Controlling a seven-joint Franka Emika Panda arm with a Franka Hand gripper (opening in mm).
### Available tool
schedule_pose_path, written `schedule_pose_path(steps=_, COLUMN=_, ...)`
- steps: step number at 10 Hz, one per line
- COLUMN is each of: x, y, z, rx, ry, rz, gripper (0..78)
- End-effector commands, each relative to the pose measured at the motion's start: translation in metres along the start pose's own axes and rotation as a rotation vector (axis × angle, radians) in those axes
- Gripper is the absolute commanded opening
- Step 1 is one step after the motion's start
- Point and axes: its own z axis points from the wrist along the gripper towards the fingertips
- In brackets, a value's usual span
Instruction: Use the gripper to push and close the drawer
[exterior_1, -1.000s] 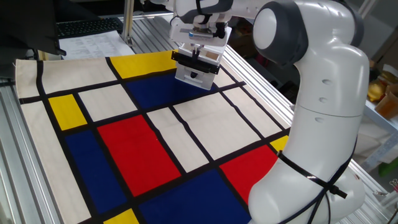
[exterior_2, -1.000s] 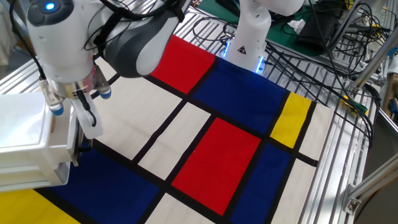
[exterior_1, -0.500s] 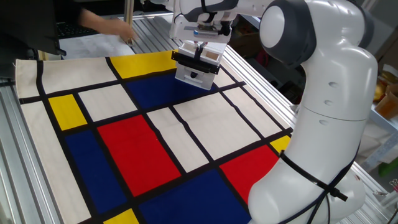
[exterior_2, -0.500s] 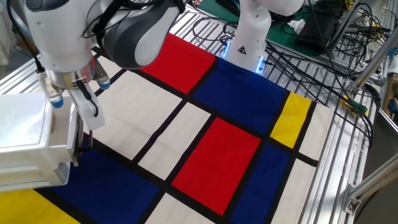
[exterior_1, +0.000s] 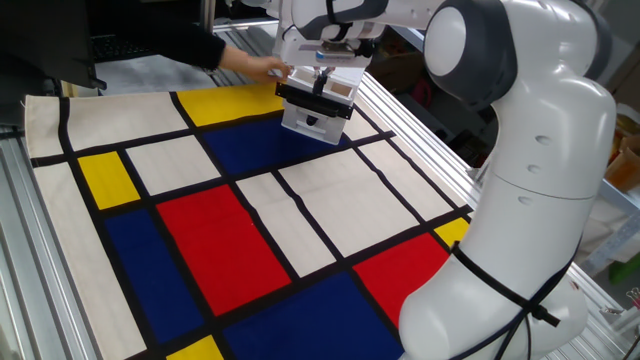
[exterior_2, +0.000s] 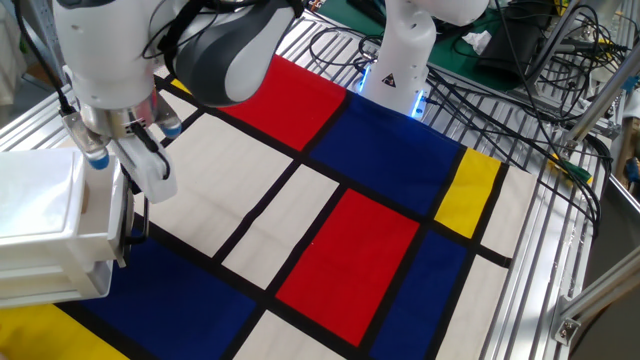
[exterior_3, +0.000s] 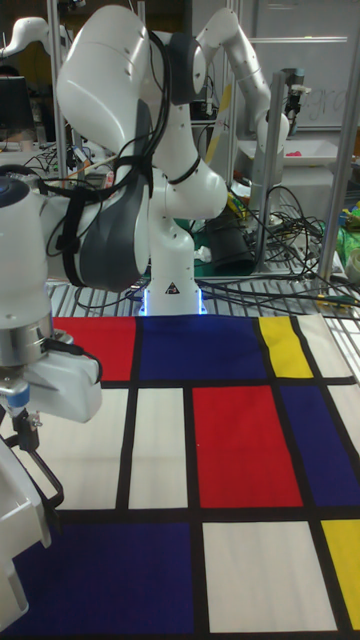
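Note:
The drawer (exterior_1: 308, 120) is a small white box with a black top strip, standing at the far edge of the patterned cloth; its front looks pulled partly out. My gripper (exterior_1: 323, 78) hangs just above its front top edge, fingers together and holding nothing. In the other fixed view the drawer (exterior_2: 50, 230) sits at the left, with the gripper (exterior_2: 152, 185) lifted slightly clear of its front. The tall fixed view shows the gripper (exterior_3: 28, 430) over the drawer (exterior_3: 15, 540) at the lower left.
A person's hand (exterior_1: 262, 66) in a dark sleeve reaches in from the left and touches the drawer's far side. My arm's large white body (exterior_1: 520, 200) fills the right. A second robot base (exterior_2: 405, 60) and cables (exterior_2: 520, 60) stand beyond the coloured cloth (exterior_1: 220, 230).
The gripper has risen up and away from the drawer front. A person's hand has come in from the left and reached the drawer.

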Motion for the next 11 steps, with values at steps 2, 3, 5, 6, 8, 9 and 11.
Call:
schedule_pose_path(steps=2, x=-0.001, y=0.0, z=-0.003, rx=0.002, ry=-0.044, rz=-0.019, gripper=0.0)
schedule_pose_path(steps=3, x=-0.001, y=-0.001, z=-0.002, rx=0.002, ry=-0.044, rz=-0.012, gripper=0.0)
schedule_pose_path(steps=5, x=-0.003, y=-0.001, z=-0.002, rx=0.005, ry=-0.055, rz=-0.023, gripper=0.0)
schedule_pose_path(steps=6, x=-0.007, y=-0.003, z=-0.002, rx=0.008, ry=-0.061, rz=-0.03, gripper=0.0)
schedule_pose_path(steps=8, x=-0.017, y=-0.008, z=0.001, rx=0.005, ry=-0.07, rz=-0.06, gripper=0.0)
schedule_pose_path(steps=9, x=-0.022, y=-0.011, z=0.003, rx=0.004, ry=-0.073, rz=-0.065, gripper=0.0)
schedule_pose_path(steps=11, x=-0.016, y=-0.012, z=0.006, rx=-0.006, ry=-0.054, rz=-0.014, gripper=0.0)
